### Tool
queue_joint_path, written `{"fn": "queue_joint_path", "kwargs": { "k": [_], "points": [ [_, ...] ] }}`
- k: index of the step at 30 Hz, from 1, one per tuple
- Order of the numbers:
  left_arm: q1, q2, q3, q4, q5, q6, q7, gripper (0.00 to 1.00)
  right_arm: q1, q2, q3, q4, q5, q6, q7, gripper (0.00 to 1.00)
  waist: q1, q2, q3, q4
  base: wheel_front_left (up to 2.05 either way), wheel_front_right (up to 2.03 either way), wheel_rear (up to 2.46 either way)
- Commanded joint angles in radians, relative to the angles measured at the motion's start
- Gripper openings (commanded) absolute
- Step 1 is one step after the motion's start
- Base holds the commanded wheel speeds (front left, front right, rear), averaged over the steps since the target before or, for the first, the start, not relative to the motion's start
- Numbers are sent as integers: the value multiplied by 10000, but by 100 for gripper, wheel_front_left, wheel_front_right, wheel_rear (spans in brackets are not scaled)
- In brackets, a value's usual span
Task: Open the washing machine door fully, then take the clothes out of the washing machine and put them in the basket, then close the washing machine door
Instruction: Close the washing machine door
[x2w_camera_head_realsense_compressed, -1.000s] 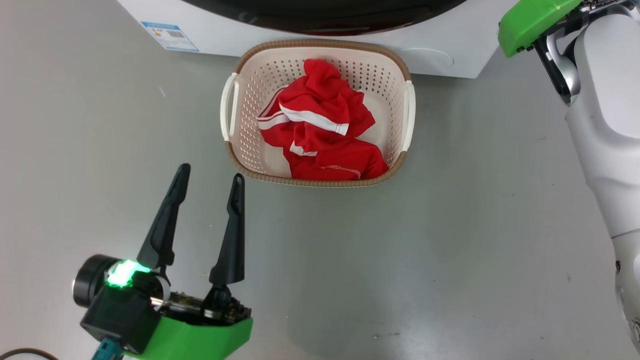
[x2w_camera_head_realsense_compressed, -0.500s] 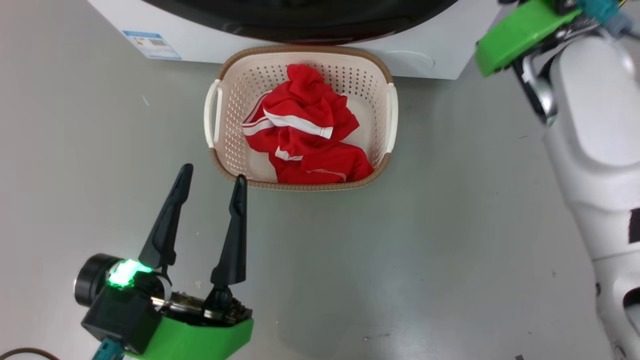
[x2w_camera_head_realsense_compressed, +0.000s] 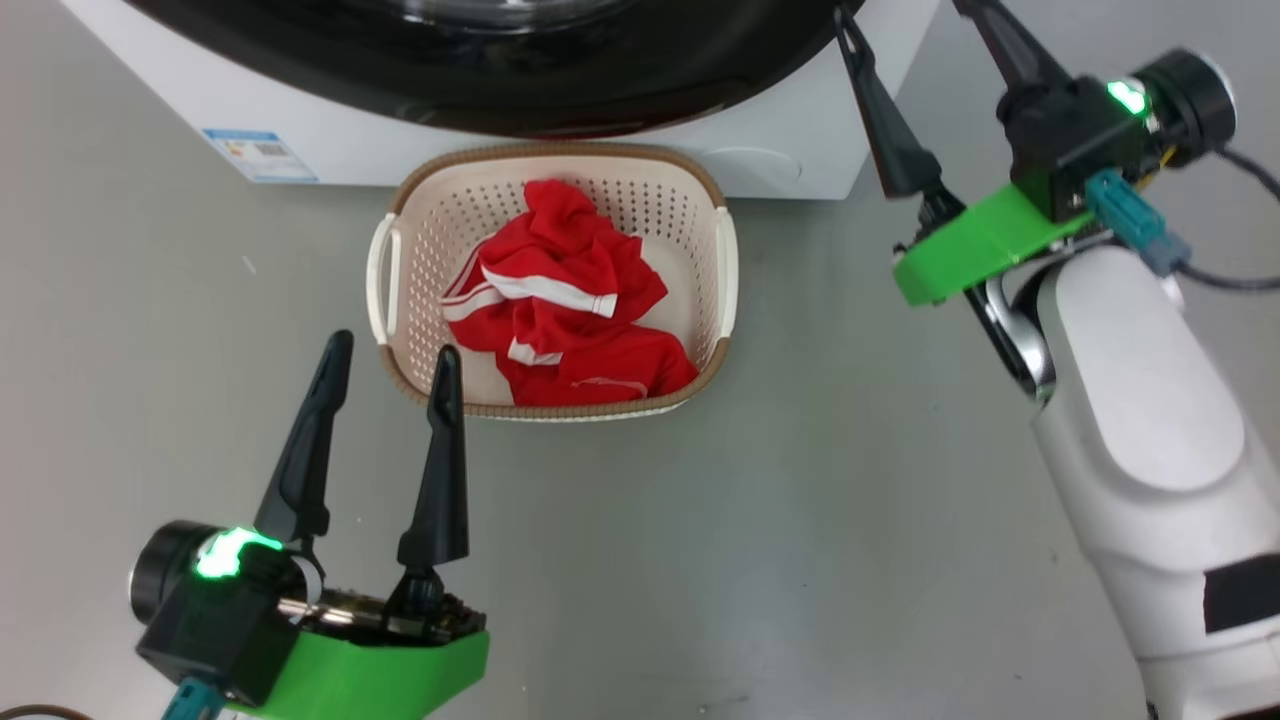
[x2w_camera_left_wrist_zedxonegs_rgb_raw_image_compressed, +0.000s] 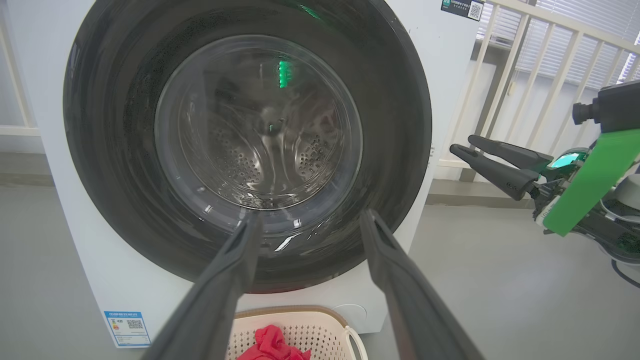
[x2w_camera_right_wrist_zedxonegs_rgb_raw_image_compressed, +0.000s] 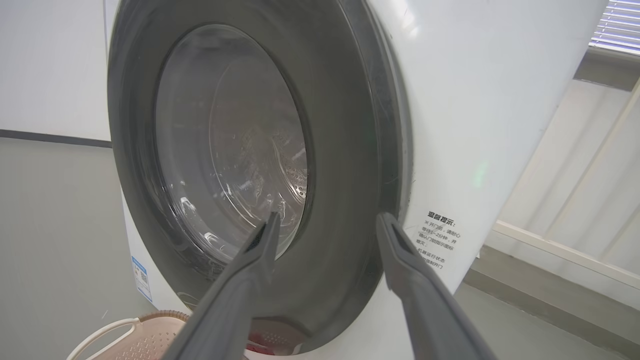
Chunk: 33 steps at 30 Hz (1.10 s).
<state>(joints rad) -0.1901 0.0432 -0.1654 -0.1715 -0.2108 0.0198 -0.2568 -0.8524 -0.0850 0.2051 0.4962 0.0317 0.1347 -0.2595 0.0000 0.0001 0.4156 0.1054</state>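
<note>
At 7 o'clock our left gripper (x2w_camera_head_realsense_compressed: 393, 346) hung empty, fingers apart, out of the way. Toward 11 o'clock the clothes (x2w_camera_head_realsense_compressed: 560, 310) lay inside the basket (x2w_camera_head_realsense_compressed: 378, 280), just before the washing machine door (x2w_camera_head_realsense_compressed: 480, 70), which looked shut. At 2 o'clock our right gripper (x2w_camera_right_wrist_zedxonegs_rgb_raw_image_compressed: 330, 216), fingers apart, held nothing beside the door's rim; we judged the task almost finished.

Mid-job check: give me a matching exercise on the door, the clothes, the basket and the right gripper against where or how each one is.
1 washing machine door
2 clothes
3 basket
4 right gripper

A on the floor, in front of the washing machine
B fingers apart, empty, near the door's edge
C closed
D heaped in the basket

Pairs: 1-C, 2-D, 3-A, 4-B
</note>
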Motion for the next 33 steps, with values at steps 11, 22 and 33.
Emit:
{"fn": "queue_joint_path", "kwargs": {
  "k": [11,22,33],
  "points": [
    [418,70,479,192,-115,65,-49,100,2615,332,-863,-2103,154,-40,-23,100,0,-1,-979,-713,0,0,0],
    [778,70,664,472,-219,-47,-49,100,4909,346,-2254,-3198,487,-40,-23,100,0,-1,-1812,-1058,0,0,0],
    [1341,70,930,1014,-155,-120,-49,100,6587,347,-2383,-4061,265,-40,-23,100,0,-1,-2676,-1318,0,0,0]
  ]
}}
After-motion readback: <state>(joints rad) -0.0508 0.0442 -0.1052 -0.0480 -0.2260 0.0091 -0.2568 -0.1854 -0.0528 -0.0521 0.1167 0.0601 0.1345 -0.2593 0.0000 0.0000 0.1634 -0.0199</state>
